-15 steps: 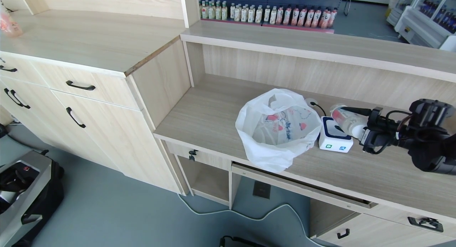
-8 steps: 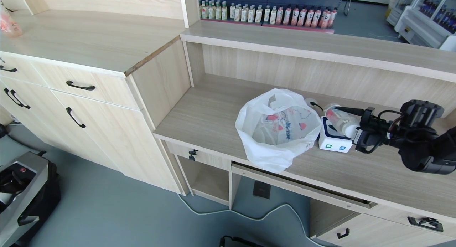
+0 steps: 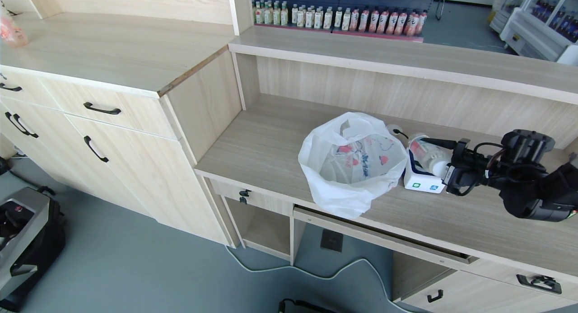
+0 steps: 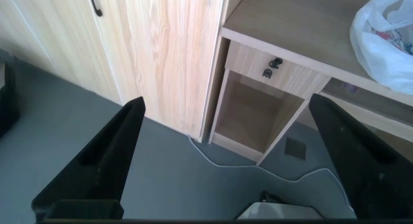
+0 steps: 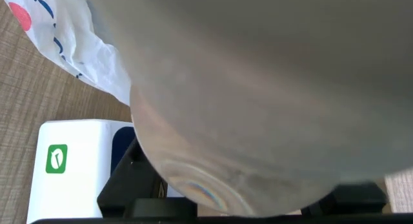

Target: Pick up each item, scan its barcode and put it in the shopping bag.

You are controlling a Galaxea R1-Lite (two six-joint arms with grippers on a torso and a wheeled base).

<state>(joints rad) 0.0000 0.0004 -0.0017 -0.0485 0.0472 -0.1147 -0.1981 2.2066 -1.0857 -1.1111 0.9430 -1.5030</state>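
Shopping bag: white, printed in red and blue. Scanner: white, topped dark blue, marked green. Bottle: red-labelled, white-capped. Bench: pale woodgrain.

Crowded right, open left
Scanner, bottle held over it, sits just beside the shopping bag; room lies over the desk toward its left edge.

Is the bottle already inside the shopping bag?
No, the bottle is held in the right arm's jaws above the white scanner, beside the shopping bag.
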